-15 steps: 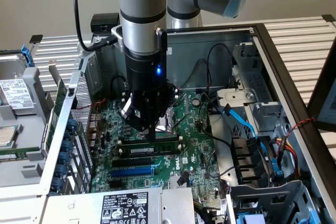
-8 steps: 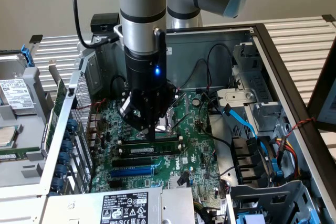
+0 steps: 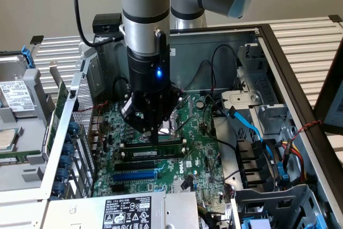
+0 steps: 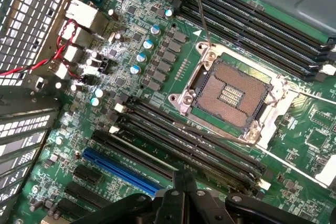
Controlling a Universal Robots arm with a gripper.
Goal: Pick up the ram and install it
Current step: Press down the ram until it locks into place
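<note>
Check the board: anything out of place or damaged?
The processor socket is bare, contacts exposed, no chip or cooler fitted. Nothing looks spilled or broken. The gripper hangs above the memory slots.

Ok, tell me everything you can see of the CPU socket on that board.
The CPU socket is square and open, with no processor in it. A field of fine gold-toned contacts shows, with a small cluster of parts at its centre. A black plastic frame rings the contacts, and a shiny metal bracket with screws at its corners surrounds that. A thin metal lever runs away from one corner. The socket lies flat on the green motherboard, between two banks of long black memory slots. Nothing touches it.
</note>
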